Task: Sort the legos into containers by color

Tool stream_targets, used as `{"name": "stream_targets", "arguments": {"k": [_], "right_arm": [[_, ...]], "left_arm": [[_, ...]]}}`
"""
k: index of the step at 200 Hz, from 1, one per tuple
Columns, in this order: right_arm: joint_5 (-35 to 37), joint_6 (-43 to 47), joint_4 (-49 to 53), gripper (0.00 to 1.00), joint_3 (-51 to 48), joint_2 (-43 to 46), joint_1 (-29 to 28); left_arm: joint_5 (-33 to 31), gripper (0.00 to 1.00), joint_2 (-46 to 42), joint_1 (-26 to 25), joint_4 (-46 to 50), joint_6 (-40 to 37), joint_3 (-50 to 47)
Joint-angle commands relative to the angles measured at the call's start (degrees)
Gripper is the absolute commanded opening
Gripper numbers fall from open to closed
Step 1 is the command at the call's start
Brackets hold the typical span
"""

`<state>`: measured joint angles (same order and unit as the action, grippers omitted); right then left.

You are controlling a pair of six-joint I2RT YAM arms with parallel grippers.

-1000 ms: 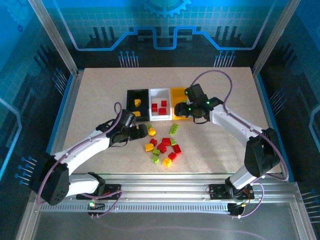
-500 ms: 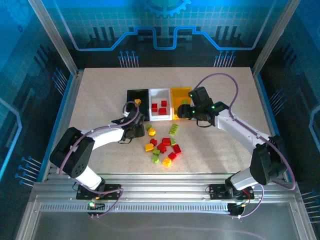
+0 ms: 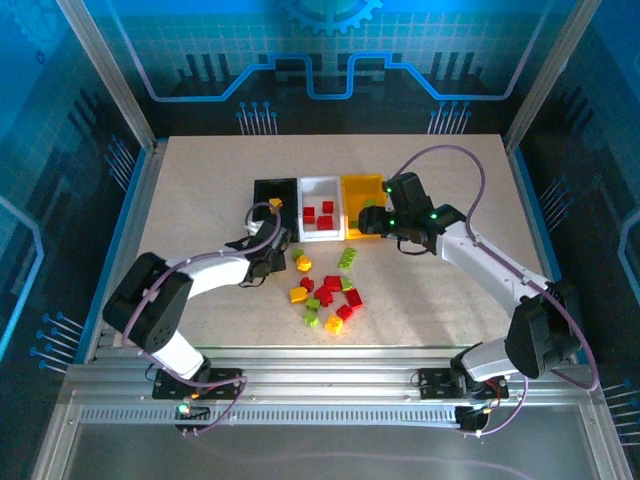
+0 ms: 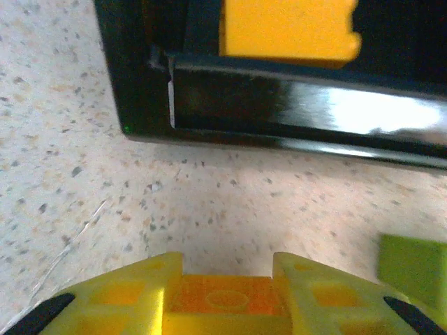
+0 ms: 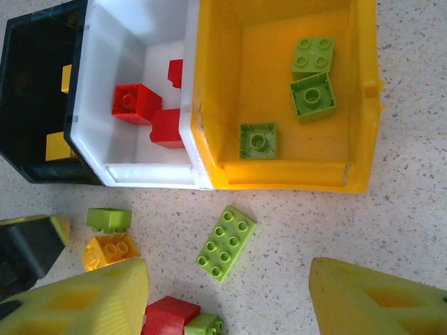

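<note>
Left hand, seemingly pinching an orange brick, has neared the black bin at its 12 o'clock, drop next; right hand gapes open

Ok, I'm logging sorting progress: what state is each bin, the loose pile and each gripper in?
Black bin, holds yellow-orange bricks.
White bin, holds red bricks.
Yellow bin, holds three green bricks.
Loose pile, mixed colours, unsorted on the table.
Left gripper, shut on an orange brick.
Right gripper, open and empty.
</note>
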<state>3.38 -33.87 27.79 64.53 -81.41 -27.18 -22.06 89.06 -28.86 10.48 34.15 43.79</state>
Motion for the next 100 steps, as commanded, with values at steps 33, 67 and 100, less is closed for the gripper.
{"name": "stream_targets", "arguments": {"k": [33,67,100], "right_arm": [[-0.83,-1.27,-1.68,0.64,-1.95,1.49,0.9],[-1.18,-1.88,-1.69,0.64,-2.96,1.29,0.91],[-1.72,-2.0,-1.34,0.64,-3.78,2.34,0.92]], "left_arm": [[3.66,0.35,-12.14,0.87,10.92,2.57,8.15],[3.91,0.34,-1.99,5.0,11.38,1.73,18.25],[2.6,0.34,9.04,7.25,11.49,0.3,26.34]]}}
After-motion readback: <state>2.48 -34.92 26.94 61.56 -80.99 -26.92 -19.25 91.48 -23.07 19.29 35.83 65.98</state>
